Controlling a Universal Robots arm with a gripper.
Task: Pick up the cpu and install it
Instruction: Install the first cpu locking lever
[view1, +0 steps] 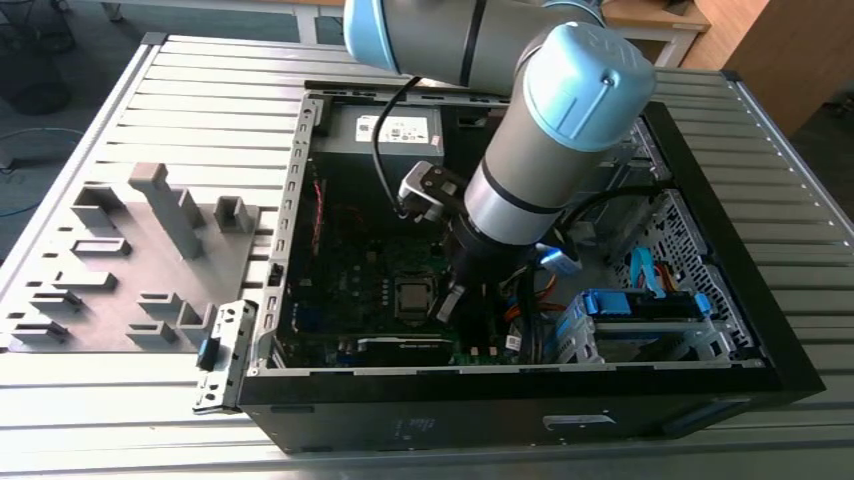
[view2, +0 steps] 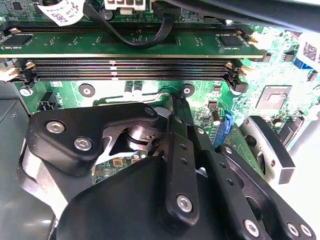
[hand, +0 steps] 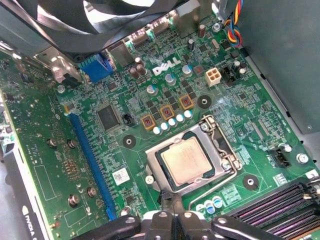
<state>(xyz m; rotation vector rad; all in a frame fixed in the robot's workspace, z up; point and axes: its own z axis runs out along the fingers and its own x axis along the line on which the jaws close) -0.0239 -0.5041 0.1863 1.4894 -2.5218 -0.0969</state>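
Fingers (hand: 170, 202) (view1: 449, 303): pressed together and empty, pointing down into the open computer case (view1: 284, 250), just above the motherboard (hand: 125, 165).
Cpu (hand: 186, 160) (view1: 411, 296): lies flat, pale top up, inside the silver socket frame (hand: 151, 167), just ahead of the fingertips. Whether the tips touch the frame's near corner I cannot tell; they are off the chip itself.
Frame edges: four straight sides sit square round the cpu. A thin wire lever (hand: 216, 184) runs along the side nearest the fingers.
Far side of the socket: a row of small capacitors (hand: 172, 121) and three square orange-brown parts crowd close to the frame edge.
One flank: black memory slots (hand: 280, 205) (view2: 130, 70) lie near the fingers. A green memory stick (view2: 130, 47) is seated beyond them, with a black cable (view2: 135, 37) looping over it.
Other flank: a long blue slot (hand: 90, 160) lies well apart from the socket, with low green board between.
Open room: the arm (view1: 534, 180) takes up the middle of the case. The power supply (view1: 387, 128) stands beyond the fingers at the far wall, and a blue drive cage (view1: 641, 305) is to the exterior view's right of them.
Bench (view1: 200, 80): slatted metal. It carries the case and a grey holder block (view1: 134, 260), which is well apart from the fingers, to the exterior view's left.
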